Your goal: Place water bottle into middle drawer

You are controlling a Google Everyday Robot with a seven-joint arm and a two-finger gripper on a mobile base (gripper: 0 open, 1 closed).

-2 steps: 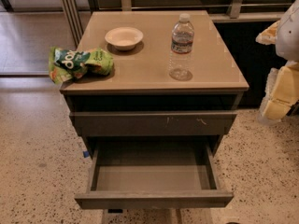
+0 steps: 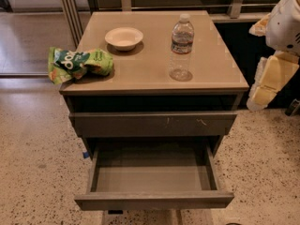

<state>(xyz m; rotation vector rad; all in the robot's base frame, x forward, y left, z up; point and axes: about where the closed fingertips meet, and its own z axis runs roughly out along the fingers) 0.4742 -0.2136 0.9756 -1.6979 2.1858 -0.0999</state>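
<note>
Item 1. Speckled floor (image 2: 37,172), running under and around everything; same as a moment ago.

Item 2. Cabinet (image 2: 150,64), grey-brown with a flat top, in the centre of the view. It has not shifted.

Item 3. Middle drawer (image 2: 152,178), pulled fully out toward the camera, as wide as the cabinet. Its flat grey inside holds nothing and its front panel is plain. It is out as far as before.

Item 4. Upper drawer front (image 2: 140,124), closed, with pale scratch marks right of centre and a dark gap above it.

Item 5. My gripper (image 2: 269,81), pale yellow below a white arm housing, at the right edge of the view. It is beside the cabinet, apart from it and holding nothing. It sits a little further in than a moment ago. Its fingers stand apart.

Item 6. Green snack bag (image 2: 79,63), crumpled and overhanging the top's left edge; unmoved.

Item 7. White bowl (image 2: 124,37), at the rear left of the top; unmoved.

Item 8. Water bottle (image 2: 181,48), clear with a white cap, upright on the right half of the top, well apart from the bowl and from my gripper. It is not in the drawer and its position is unchanged.
</note>
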